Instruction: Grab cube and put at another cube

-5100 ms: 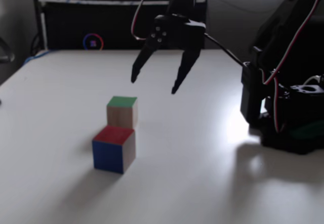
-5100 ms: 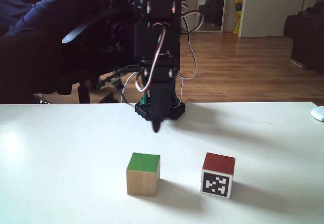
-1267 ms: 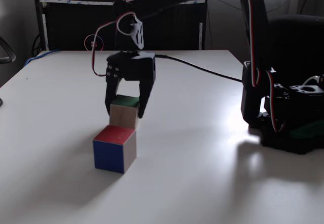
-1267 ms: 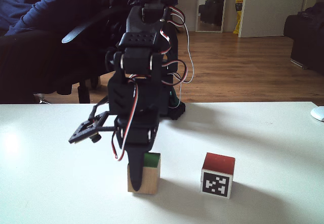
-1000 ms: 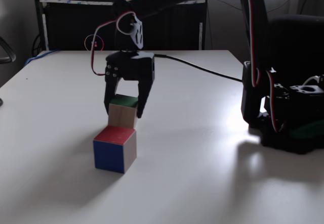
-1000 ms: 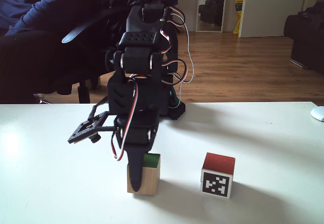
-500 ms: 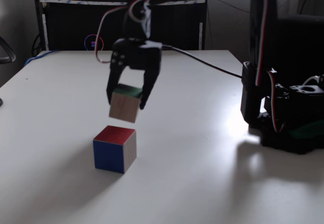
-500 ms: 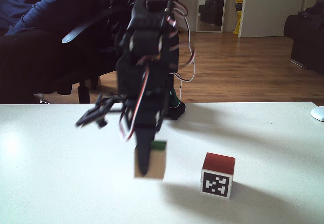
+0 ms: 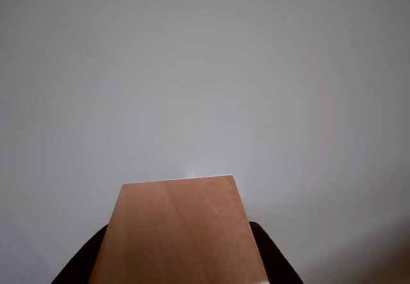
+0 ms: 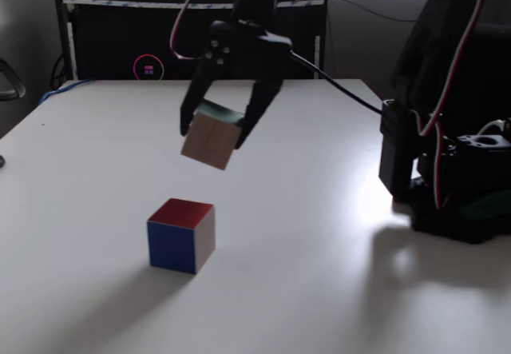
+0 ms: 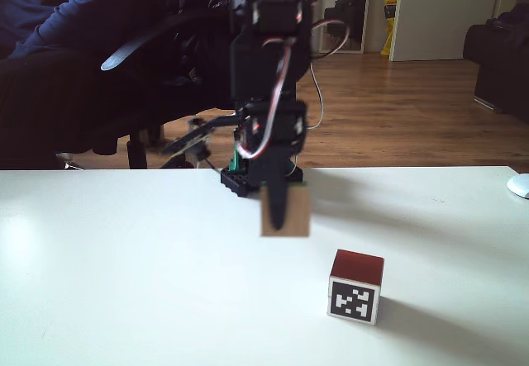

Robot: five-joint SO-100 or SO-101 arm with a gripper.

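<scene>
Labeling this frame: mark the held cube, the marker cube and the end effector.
held cube (image 10: 209, 145), a fixed view, plain wooden side face.
marker cube (image 11: 355, 299), a fixed view, black-and-white marker face.
end effector (image 10: 213, 134), a fixed view, midway between fingertips, shut on the cube.

We see the cube (image 10: 211, 141) clamped in the gripper (image 10: 214, 129), tilted above the table (image 10: 303, 274), behind another cube (image 10: 181, 235) in a fixed view.
</scene>
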